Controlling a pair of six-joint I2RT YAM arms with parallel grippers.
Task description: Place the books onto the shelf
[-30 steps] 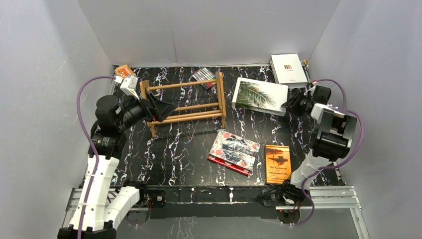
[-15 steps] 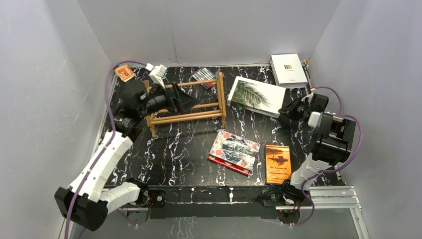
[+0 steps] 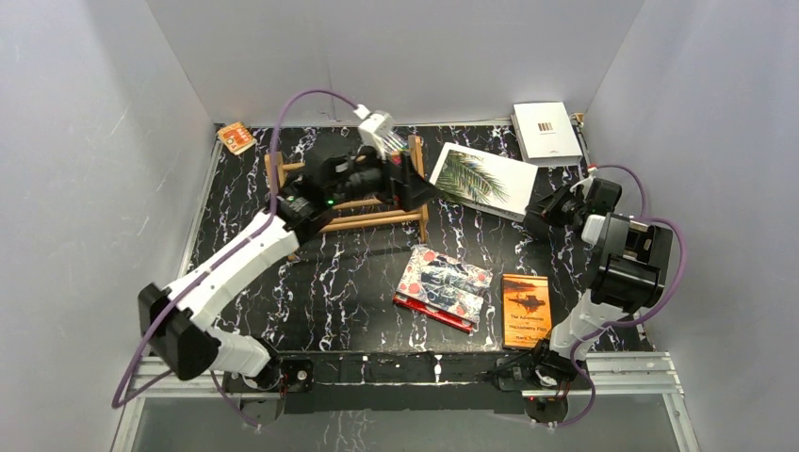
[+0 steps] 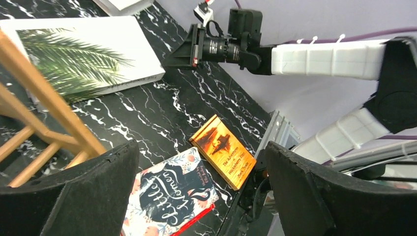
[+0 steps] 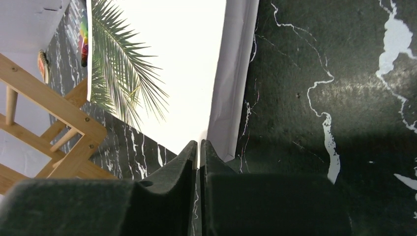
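The table (image 3: pixel 349 282) is a black slab veined with white like marble; pale grey walls (image 3: pixel 377 56) close it in at the back and on both sides, and a metal rail (image 3: pixel 627 372) runs along the near edge where the arm bases are bolted.

The shelf (image 3: pixel 363 219) stands upright at the back left of the centre, its dowel rails bare; the left gripper (image 3: pixel 417 185) hovers over its right end post, fingers spread wide with nothing between them.

Just right of the shelf lies the palm-leaf book (image 3: pixel 481 177), cover up and skewed on the surface; the right gripper (image 5: pixel 198 143) is at its near right corner, fingers pressed almost together, and the wrist view shows the edge of the white cover just beyond the tips, with nothing between them.

The barcode book (image 3: pixel 546 130) sits in the far right corner, next to the wall; the dark blue patterned book (image 3: pixel 443 282) lies near the front centre on top of the red book (image 3: pixel 432 314), of which only an edge shows; the orange book (image 3: pixel 525 309) lies flat just to their right, apart from them.

A pack of markers (image 3: pixel 394 141) lies behind the shelf, partly hidden by the left wrist; a small orange packet (image 3: pixel 236 137) sits in the far left corner.
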